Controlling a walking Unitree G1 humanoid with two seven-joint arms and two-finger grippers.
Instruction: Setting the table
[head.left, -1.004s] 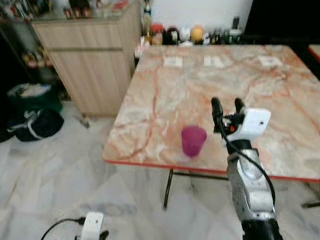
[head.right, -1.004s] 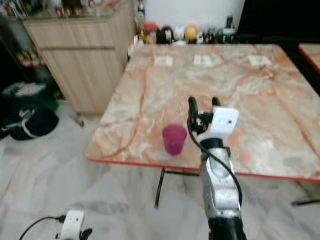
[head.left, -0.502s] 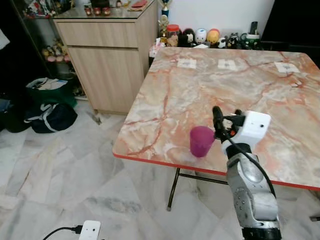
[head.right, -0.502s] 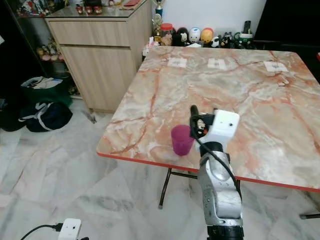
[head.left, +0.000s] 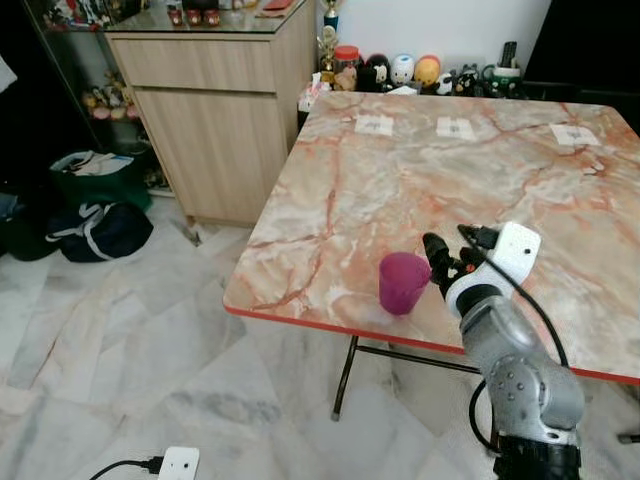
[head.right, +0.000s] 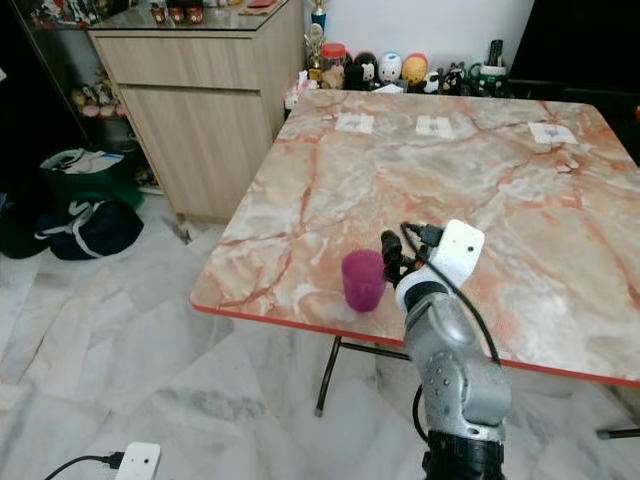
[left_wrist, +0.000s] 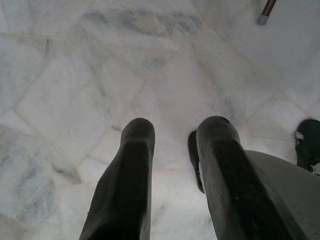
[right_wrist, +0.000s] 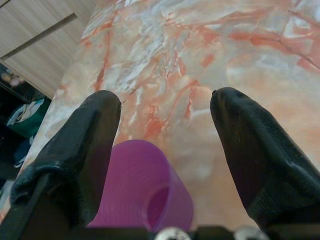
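The left gripper (left_wrist: 172, 200) hangs idle over the floor, fingers parted. The purple cup (head.left: 403, 282) stands upright near the front edge of the marble table (head.left: 500, 180). The right gripper (head.left: 448, 256), spread open and empty, lies just right of the cup (far the nearer arm). Half a second ago that wrist stood upright; now it tilts toward the cup.

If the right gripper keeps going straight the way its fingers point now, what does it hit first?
Probably the marble table top: the open right gripper points past the purple cup, and the right wrist view shows the cup low between the fingers. Beyond lies the bare marble table. Depth is uncertain.
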